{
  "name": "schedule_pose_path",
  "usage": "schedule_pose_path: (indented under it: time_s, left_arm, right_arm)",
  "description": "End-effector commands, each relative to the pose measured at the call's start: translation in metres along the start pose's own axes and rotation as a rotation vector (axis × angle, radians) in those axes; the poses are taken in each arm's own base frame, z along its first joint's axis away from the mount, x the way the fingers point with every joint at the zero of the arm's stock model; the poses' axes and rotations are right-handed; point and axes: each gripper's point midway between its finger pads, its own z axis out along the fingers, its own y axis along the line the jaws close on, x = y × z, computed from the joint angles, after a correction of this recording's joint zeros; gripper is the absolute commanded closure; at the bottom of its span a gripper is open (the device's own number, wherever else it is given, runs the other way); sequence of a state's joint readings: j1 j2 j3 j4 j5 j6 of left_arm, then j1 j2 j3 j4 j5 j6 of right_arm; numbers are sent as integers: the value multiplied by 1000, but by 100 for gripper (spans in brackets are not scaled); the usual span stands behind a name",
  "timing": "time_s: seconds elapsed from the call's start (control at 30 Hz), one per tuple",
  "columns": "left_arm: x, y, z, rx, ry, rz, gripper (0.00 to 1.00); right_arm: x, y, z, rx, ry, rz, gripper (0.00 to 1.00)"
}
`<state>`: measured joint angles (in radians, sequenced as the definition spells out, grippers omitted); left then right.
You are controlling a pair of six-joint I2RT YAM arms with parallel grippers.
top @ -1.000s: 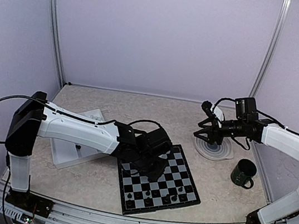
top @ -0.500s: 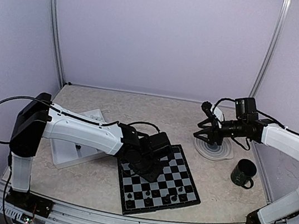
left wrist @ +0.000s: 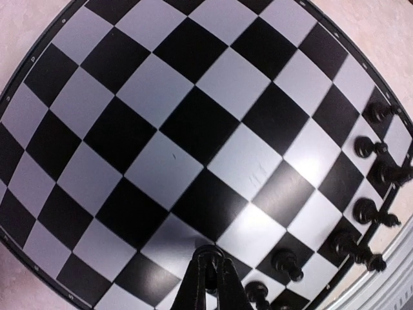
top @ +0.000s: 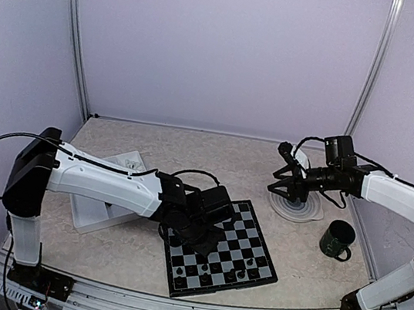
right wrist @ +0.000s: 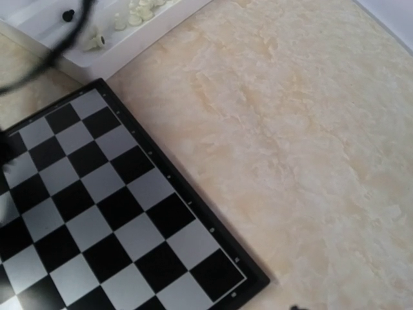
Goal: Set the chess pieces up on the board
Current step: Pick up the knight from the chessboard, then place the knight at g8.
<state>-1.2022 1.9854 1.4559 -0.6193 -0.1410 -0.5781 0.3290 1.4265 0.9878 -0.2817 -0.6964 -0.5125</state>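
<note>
Black pieces point(left wrist: 364, 210) line the board's point(left wrist: 187, 123) near edge. Your left tool point(left wrist: 208, 265) hangs over the board pinched shut, seemingly on a chess piece — right tool point(top: 280, 174) spread beyond its far corner. Open wide before the next pick.

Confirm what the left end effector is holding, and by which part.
Most likely a chess piece: the left end effector is shut over the board, jaws pressed on the piece between them.

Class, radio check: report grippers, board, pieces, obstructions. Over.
Left gripper shut, above board. Right gripper open, over grey plate. Black pieces along board's near edge. Nothing blocking.
</note>
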Motion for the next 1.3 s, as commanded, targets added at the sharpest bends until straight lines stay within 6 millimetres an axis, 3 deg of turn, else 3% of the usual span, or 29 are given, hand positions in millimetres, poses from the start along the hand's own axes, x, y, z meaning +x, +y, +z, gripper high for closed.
schedule_pose_path:
  time_s: [0.0, 0.2, 0.43, 1.27]
  left_arm:
    - [0, -17, -48, 33, -91, 61, 100]
    - [30, -35, -67, 38, -70, 75, 100]
    - [68, -39, -54, 35, -1, 51, 100]
    - [84, -36, -28, 7, 42, 50, 100]
  right_arm:
    - [1, 2, 4, -25, 2, -1, 46]
    - [3, 2, 4, -22, 9, -3, 46]
    - [5, 1, 6, -25, 14, 1, 46]
    - [6, 2, 6, -28, 19, 0, 46]
